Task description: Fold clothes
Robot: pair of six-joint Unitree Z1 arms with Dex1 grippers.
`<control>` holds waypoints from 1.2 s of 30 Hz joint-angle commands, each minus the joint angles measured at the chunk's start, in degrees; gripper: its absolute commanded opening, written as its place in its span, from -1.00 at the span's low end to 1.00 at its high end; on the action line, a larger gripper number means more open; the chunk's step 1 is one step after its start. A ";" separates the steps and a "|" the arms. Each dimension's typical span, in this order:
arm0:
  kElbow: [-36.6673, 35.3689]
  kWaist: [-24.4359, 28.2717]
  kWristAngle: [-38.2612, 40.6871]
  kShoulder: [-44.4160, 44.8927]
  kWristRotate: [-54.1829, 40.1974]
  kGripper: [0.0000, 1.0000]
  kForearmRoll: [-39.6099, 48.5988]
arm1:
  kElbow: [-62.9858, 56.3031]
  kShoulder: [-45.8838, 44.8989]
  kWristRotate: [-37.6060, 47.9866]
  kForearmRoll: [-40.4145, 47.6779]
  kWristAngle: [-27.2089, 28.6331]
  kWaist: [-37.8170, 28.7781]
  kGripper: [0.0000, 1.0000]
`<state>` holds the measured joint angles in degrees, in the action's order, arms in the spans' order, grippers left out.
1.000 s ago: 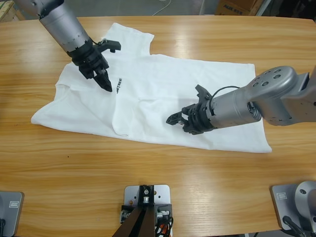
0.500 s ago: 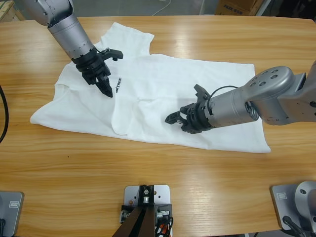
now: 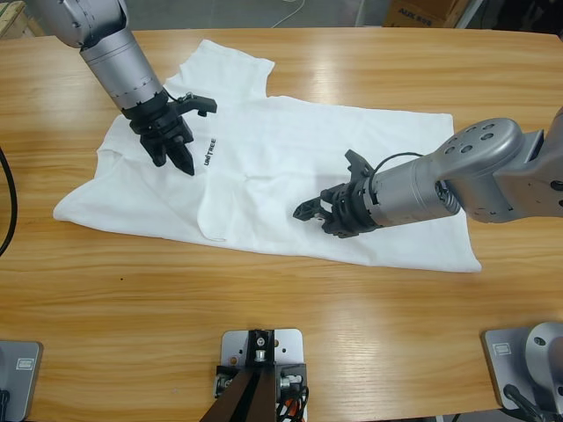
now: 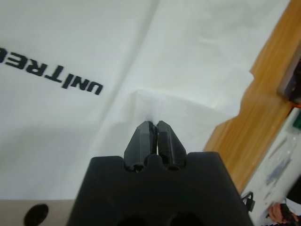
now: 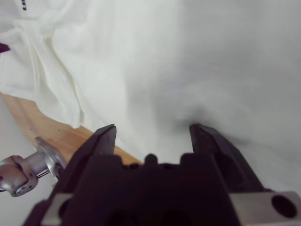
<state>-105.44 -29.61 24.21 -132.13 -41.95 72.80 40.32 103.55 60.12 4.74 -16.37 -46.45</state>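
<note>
Your T-shirt (image 3: 290, 167) lies spread and rumpled on the wooden table (image 3: 281, 325), left gripper (image 3: 186, 165) pinched closed and empty by its lettering (image 3: 209, 152), right gripper (image 3: 327, 209) spread wide over the cloth.

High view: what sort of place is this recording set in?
Probably a robotics lab or workshop: two arms work over a white T-shirt on a long wooden table, with a cardboard box and a loose cable behind it.

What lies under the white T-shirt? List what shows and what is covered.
The wooden table shows all round the T-shirt, which lies spread on it. The tabletop directly beneath is covered, so anything there cannot be seen. Part of the shirt doubles over itself at a fold.
</note>
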 commanded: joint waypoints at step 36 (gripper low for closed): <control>24.51 1.22 -15.10 9.61 7.95 -1.00 1.03 | -4.55 -9.84 -3.96 -7.40 6.26 -1.18 0.32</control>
<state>-83.75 -29.71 14.81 -121.87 -38.62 73.82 37.67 92.31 56.29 -3.23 -9.56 -46.88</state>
